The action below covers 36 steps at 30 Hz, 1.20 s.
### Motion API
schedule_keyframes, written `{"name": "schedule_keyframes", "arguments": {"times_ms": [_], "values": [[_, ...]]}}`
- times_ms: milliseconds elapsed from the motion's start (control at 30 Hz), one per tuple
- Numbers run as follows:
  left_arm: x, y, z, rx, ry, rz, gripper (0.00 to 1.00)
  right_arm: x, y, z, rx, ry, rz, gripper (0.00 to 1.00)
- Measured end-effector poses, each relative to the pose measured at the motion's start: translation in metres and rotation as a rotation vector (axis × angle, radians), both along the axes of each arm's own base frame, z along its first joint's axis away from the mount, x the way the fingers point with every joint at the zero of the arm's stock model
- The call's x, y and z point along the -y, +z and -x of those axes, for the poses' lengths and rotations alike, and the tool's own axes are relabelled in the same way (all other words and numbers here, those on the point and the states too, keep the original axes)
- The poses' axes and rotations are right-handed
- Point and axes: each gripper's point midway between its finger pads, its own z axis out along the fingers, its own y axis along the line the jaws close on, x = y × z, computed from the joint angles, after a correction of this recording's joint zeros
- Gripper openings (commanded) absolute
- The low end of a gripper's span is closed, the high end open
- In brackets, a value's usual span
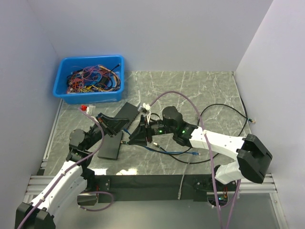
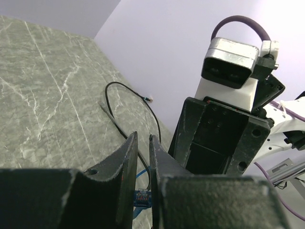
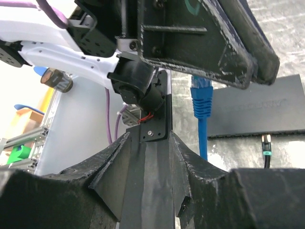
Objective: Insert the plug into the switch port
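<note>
I see the blue plug (image 2: 142,197) pinched between the nearly closed fingers of the left gripper (image 2: 143,139), near the left end of the black switch (image 3: 259,112), and the right gripper (image 3: 149,140), close beside it, is partly open and holds nothing.

Bright, even light falls from above onto the table (image 1: 190,90) — shadows on it are soft and short, and a pale glare patch sits at its near edge. Above the table, the left claw (image 2: 143,138) looms dark and soft-edged, yet the blue plug (image 2: 142,196) in its gap reads crisp. Beyond the table's edge the right wrist view washes out white — the right claw (image 3: 148,138) is sharp.
</note>
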Motion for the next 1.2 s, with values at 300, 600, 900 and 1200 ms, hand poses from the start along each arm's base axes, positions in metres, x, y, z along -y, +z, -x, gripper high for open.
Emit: {"name": "schedule_keyframes", "arguments": {"times_ms": [300, 600, 900, 1200], "values": [[0.002, -0.001, 0.005, 0.014, -0.023, 0.001, 0.0, 0.001, 0.014, -0.008, 0.043, -0.029, -0.032, 0.44], [0.004, 0.007, 0.012, 0.049, -0.054, 0.01, 0.0, 0.001, 0.025, -0.027, 0.067, -0.089, -0.044, 0.45], [0.005, 0.013, 0.018, 0.062, -0.077, 0.026, 0.0, -0.006, 0.02, -0.033, 0.056, -0.088, -0.03, 0.44], [0.005, 0.016, 0.02, 0.072, -0.084, 0.031, 0.0, -0.01, 0.008, -0.034, 0.03, -0.077, -0.008, 0.4]]}}
